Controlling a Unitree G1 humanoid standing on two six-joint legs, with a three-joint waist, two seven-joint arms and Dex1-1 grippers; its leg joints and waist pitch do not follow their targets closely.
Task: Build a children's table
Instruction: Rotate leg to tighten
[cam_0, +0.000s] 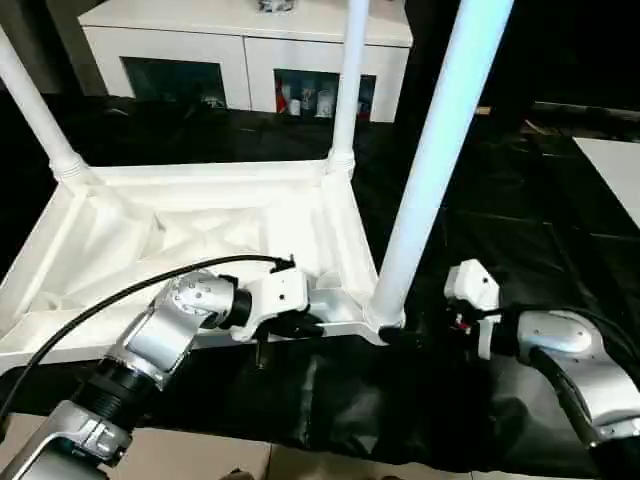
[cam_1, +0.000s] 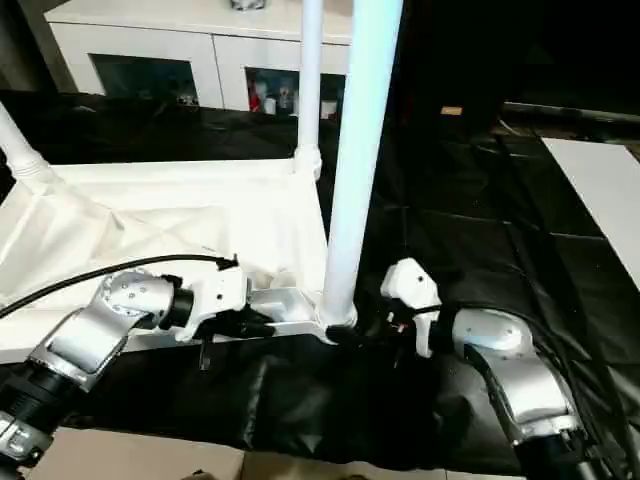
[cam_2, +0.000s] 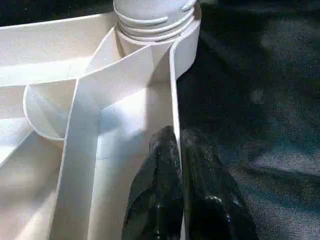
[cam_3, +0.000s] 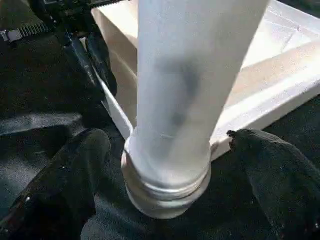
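Note:
The white table top (cam_0: 200, 230) lies upside down on black cloth, ribbed underside up. Three white legs stand in its corner sockets: back left (cam_0: 35, 100), back right (cam_0: 348, 80) and near right (cam_0: 430, 170). My left gripper (cam_0: 300, 325) is shut on the top's near rim (cam_2: 175, 90) just left of the near right corner, one finger (cam_2: 155, 190) inside the wall and one outside. My right gripper (cam_3: 170, 165) is open around the threaded base of the near right leg (cam_3: 190, 75), a finger (cam_3: 65, 185) on either side with small gaps showing.
A white cabinet with glass doors (cam_0: 240, 40) stands behind the table top. The black cloth (cam_0: 500, 200) covers the floor to the right, with a white panel (cam_0: 615, 170) at its far right edge. A black cable (cam_0: 120, 290) runs along my left forearm.

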